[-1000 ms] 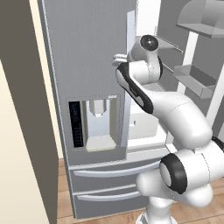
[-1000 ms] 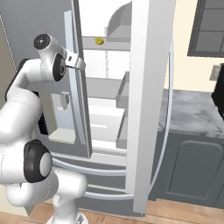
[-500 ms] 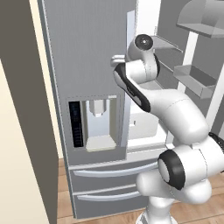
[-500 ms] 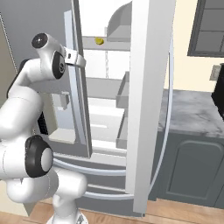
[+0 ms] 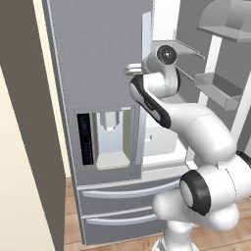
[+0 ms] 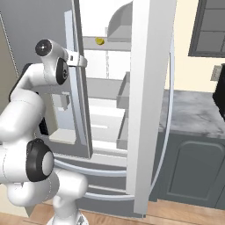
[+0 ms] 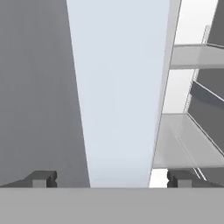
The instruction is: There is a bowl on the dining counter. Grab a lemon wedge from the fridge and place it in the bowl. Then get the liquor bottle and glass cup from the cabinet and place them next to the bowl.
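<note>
Notably, the gripper (image 7: 109,179) stood wide open at the fridge door (image 5: 98,59) edge.
Lemon wedge (image 6: 100,41) lay far back on the upper shelf; reaching in risked striking the door.

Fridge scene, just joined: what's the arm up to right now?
The Franka arm is at the fridge, whose right door already stands swung open. Its end effector is open and empty, with the fingertips straddling the edge of the closed left door. The lemon wedge sits untouched on an upper shelf inside. Nothing has been picked up yet; it looks like the arm is lining up on the left door, probably to open it before reaching in.
</note>
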{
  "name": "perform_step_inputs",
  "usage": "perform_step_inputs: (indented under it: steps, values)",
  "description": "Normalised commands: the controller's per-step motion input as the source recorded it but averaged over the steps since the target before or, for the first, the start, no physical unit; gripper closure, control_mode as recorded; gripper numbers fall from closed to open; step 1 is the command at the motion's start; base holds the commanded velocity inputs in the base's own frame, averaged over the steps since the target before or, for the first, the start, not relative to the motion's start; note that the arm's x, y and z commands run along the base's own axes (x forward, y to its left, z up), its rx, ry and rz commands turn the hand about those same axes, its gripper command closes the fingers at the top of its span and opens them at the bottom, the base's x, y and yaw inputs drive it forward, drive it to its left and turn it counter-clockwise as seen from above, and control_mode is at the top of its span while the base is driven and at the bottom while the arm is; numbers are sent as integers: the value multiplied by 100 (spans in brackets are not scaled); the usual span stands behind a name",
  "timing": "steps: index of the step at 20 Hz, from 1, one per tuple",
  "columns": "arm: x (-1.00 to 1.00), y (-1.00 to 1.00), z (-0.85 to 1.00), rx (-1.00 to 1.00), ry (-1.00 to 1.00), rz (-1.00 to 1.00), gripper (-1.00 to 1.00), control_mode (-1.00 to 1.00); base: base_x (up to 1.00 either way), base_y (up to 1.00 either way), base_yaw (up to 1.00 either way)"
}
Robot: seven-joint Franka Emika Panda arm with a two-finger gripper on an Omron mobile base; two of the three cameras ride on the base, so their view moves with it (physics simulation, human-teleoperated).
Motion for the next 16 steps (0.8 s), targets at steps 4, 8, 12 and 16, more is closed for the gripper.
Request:
perform_step_inputs:
  steps: [4, 8, 12, 16]
  values:
    - [38, 0, -19, 0, -6, 1, -100, -100, 0, 0, 0]
    - [51, 0, -14, 0, 0, 0, -100, -100, 0, 0, 0]
    - [67, 0, -16, 1, 0, 0, 100, -100, 0, 0, 0]
    - [41, 0, -20, 2, 0, 0, 100, -100, 0, 0, 0]
